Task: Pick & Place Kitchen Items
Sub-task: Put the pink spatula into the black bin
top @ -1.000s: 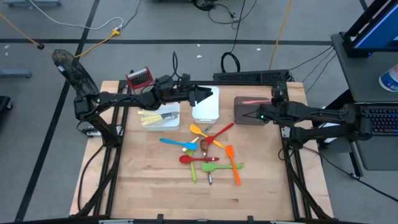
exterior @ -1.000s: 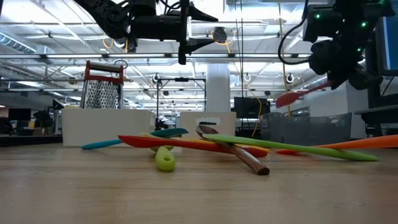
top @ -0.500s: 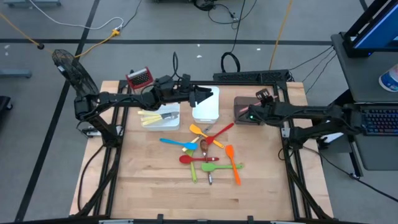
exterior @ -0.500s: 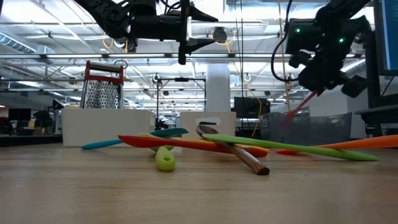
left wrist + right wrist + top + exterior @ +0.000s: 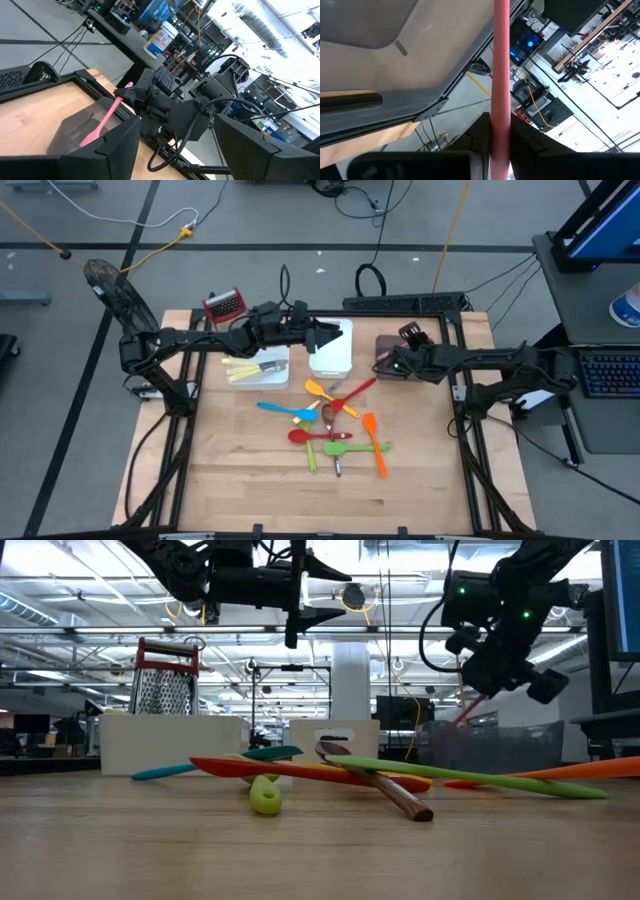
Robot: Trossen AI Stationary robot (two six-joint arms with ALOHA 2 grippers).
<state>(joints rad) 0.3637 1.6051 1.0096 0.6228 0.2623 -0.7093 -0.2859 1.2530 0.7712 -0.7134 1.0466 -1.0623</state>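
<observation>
Two dark jointed arms, black cables, green indicator lights

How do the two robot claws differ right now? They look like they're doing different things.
The right gripper is shut on a pink utensil, while the left gripper is open and holds nothing.

The right gripper is over the brown tray, with the utensil's end pointing down into it; the left gripper hangs over the white tray.

Both are dark, two-fingered, and raised above the table.
</observation>
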